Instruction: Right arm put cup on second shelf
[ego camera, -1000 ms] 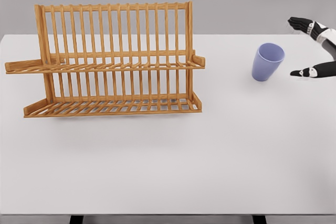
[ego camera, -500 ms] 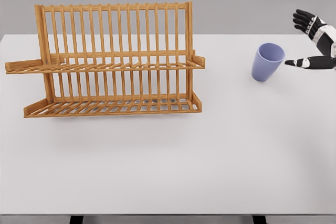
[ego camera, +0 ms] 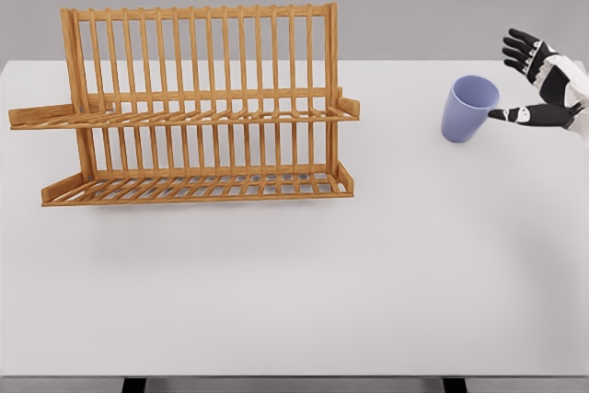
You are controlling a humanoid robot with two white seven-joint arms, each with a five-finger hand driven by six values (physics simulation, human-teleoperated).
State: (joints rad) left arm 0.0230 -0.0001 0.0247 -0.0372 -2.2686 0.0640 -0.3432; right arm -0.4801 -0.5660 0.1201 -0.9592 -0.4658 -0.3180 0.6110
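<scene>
right hand [ego camera: 538, 89] moved leftward, fingers spread, thumb tip now just beside cup [ego camera: 467, 109]

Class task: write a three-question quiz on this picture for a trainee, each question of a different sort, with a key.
1. True or false: the right hand already grips the cup.
2. Where does the cup stand? A) on the rack's upper shelf B) on the table, right of the rack C) on the rack's lower shelf
3. Fill in: the rack holds ___ dishes.

Key
1. False: the fingers are spread, with the thumb near the cup's right side and no grasp.
2. B: it stands upright on the table.
3. No: both shelves are bare.
</scene>
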